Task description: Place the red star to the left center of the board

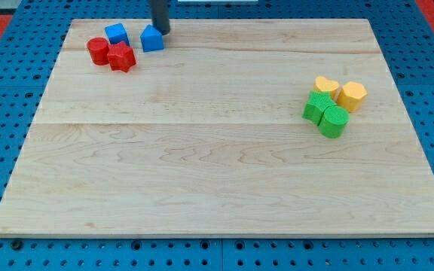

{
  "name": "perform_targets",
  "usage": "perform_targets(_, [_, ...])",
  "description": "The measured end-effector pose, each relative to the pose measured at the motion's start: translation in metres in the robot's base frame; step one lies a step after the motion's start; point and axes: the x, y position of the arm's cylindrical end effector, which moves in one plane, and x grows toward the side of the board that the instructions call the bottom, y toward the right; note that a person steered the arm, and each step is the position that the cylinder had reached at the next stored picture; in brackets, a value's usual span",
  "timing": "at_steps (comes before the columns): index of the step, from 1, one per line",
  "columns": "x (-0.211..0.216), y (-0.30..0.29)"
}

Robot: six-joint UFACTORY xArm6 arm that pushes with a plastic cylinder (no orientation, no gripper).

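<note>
Red star [122, 56] sits at the board's [217, 181] 10 o'clock corner area, touching a red cylinder [97, 50] at its 9 o'clock and a blue cube [116, 33] at its 12 o'clock. My tip [160, 32] is down at the 1 o'clock side of a blue pentagon-like block [151, 38], touching or nearly so; a bare rod, holding nothing. At 3 o'clock of the board: 2 yellow blocks, a heart [325, 85] and a hexagon [351, 95], against 2 green blocks [317, 105] [334, 120].

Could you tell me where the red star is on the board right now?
The red star sits near the board's top-left corner, touching the red cylinder on its left, just below a blue block.
</note>
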Motion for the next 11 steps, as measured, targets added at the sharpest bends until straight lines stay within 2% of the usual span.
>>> perform_targets(1, [0.028,-0.023])
perform_targets(3, [0.032,0.012])
perform_targets(5, [0.038,0.009])
perform_targets(8, [0.050,-0.119])
perform_targets(9, [0.071,-0.131])
perform_targets(11, [0.080,-0.036])
